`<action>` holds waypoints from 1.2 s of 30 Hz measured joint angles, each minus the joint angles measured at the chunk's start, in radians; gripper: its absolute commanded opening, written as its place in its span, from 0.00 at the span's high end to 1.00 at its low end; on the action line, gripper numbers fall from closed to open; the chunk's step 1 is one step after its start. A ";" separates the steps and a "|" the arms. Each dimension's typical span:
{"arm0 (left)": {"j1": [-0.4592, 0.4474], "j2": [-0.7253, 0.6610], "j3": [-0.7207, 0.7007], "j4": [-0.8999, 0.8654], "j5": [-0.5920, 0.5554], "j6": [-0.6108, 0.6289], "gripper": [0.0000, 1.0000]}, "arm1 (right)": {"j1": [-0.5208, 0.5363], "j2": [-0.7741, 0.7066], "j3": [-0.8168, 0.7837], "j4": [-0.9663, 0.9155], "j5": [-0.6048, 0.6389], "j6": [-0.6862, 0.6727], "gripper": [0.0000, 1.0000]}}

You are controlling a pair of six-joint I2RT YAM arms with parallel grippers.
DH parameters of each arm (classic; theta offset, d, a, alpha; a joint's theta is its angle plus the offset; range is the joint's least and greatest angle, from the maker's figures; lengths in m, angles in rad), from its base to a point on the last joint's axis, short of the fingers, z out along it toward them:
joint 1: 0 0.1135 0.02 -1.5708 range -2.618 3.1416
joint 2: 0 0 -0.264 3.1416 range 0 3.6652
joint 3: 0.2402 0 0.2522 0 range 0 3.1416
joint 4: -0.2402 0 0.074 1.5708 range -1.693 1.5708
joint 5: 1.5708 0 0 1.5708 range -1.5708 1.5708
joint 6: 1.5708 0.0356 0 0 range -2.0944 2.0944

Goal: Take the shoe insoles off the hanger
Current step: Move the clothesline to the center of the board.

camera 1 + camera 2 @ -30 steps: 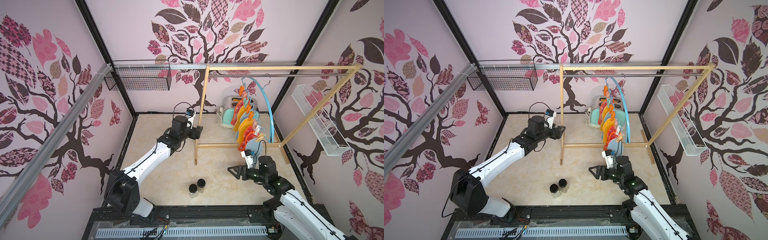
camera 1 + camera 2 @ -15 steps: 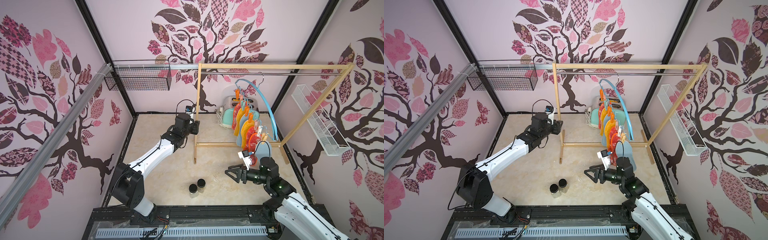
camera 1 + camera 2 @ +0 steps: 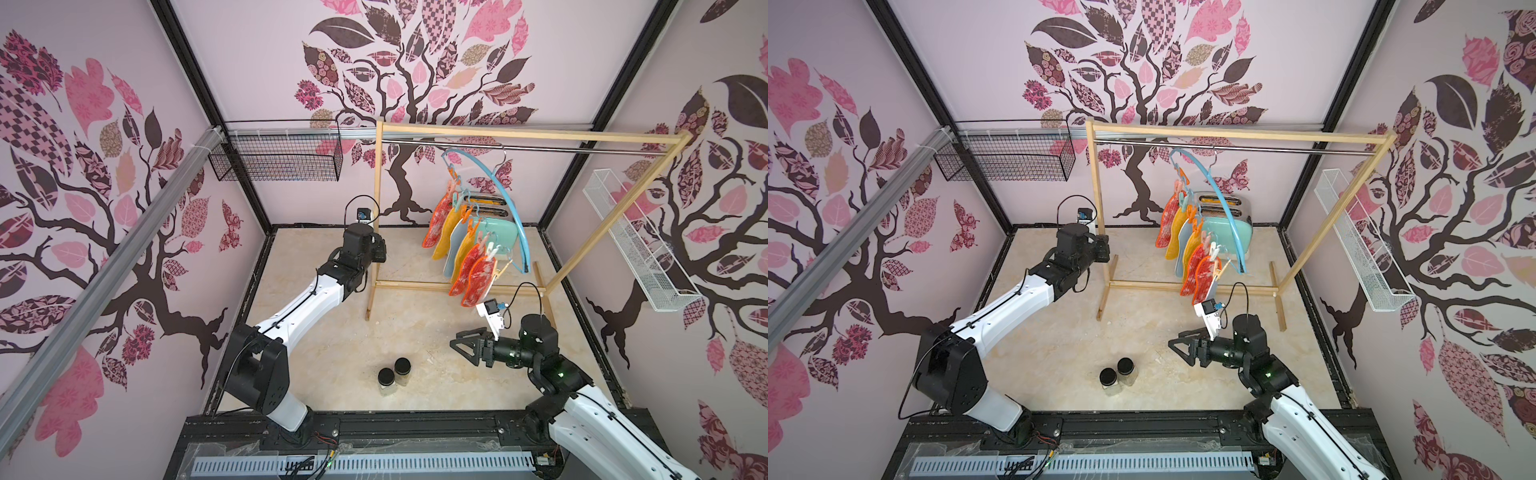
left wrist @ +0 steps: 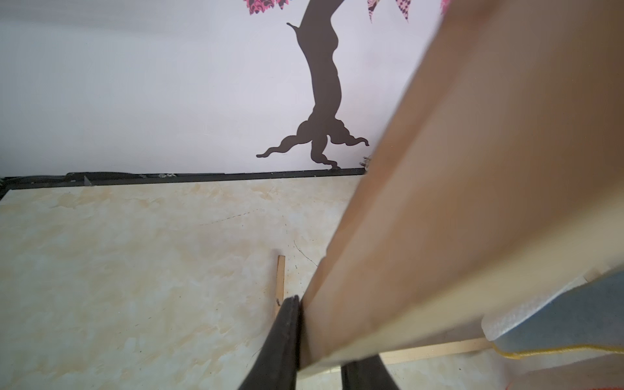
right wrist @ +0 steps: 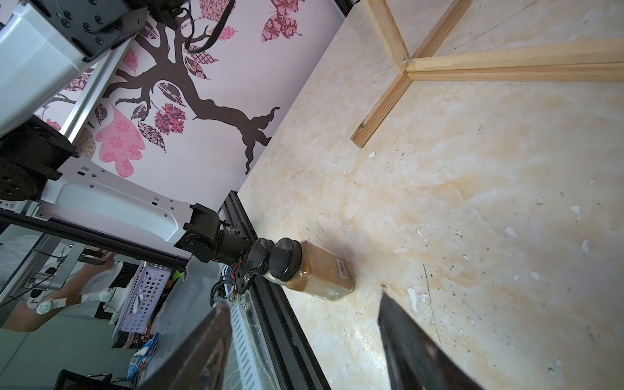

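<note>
Several shoe insoles point(image 3: 444, 235) hang clipped along the hanger point(image 3: 508, 204), at about one o'clock from the floor's middle in both top views. Its hook sits on the rail of the wooden frame point(image 3: 377, 187). At eleven o'clock the left gripper point(image 3: 380, 253) has its jaws closed on the frame's upright post. At four o'clock the right gripper point(image 3: 457, 340) hovers above the floor, jaws spread wide and holding nothing. Two jars point(image 3: 402, 366) stand at six o'clock.

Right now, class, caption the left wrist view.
Left hand grips the rack's wooden post above the beige floor.
</note>
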 measured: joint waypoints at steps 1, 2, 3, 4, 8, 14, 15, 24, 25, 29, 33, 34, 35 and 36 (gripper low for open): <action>0.014 0.000 0.000 0.000 0.001 0.000 0.88 | 0.000 -0.002 0.000 0.000 0.000 0.000 0.29; 0.025 0.000 0.000 0.000 0.001 0.000 0.87 | 0.000 -0.002 0.000 0.000 0.000 0.000 0.29; 0.040 0.000 0.000 0.000 0.000 0.001 0.87 | 0.000 -0.002 0.000 0.000 0.000 0.000 0.29; 0.055 -0.001 0.000 0.000 -0.002 0.002 0.88 | 0.001 -0.002 0.000 0.001 0.000 0.000 0.29; 0.097 -0.002 0.000 -0.001 -0.006 0.012 0.87 | 0.001 0.002 0.000 0.002 -0.001 0.000 0.30; 0.161 -0.002 0.000 0.000 0.021 0.001 0.90 | 0.001 0.004 -0.001 0.002 -0.002 0.000 0.30; 0.176 -0.002 0.000 0.000 0.028 -0.007 0.91 | 0.001 0.004 -0.002 0.002 -0.003 0.000 0.30; 0.262 0.010 0.000 0.018 0.044 -0.065 0.93 | 0.001 0.015 -0.003 0.002 -0.009 0.000 0.30; 0.264 0.013 0.001 0.021 0.044 -0.067 0.93 | 0.001 0.015 -0.003 0.002 -0.008 0.000 0.30; 0.272 0.030 0.018 0.023 0.046 -0.072 0.96 | 0.001 0.016 -0.004 0.002 -0.008 0.000 0.29; 0.291 0.043 0.037 0.013 0.061 -0.087 0.96 | 0.001 0.023 -0.005 0.002 0.004 -0.001 0.29; 0.296 0.043 0.038 0.011 0.063 -0.093 0.96 | 0.001 0.026 -0.005 0.002 0.006 -0.002 0.29; 0.299 0.043 0.040 0.007 0.063 -0.097 0.96 | 0.001 0.028 -0.005 0.002 0.010 -0.002 0.29; 0.301 0.043 0.041 0.005 0.063 -0.100 0.96 | 0.001 0.029 -0.005 0.002 0.013 -0.002 0.29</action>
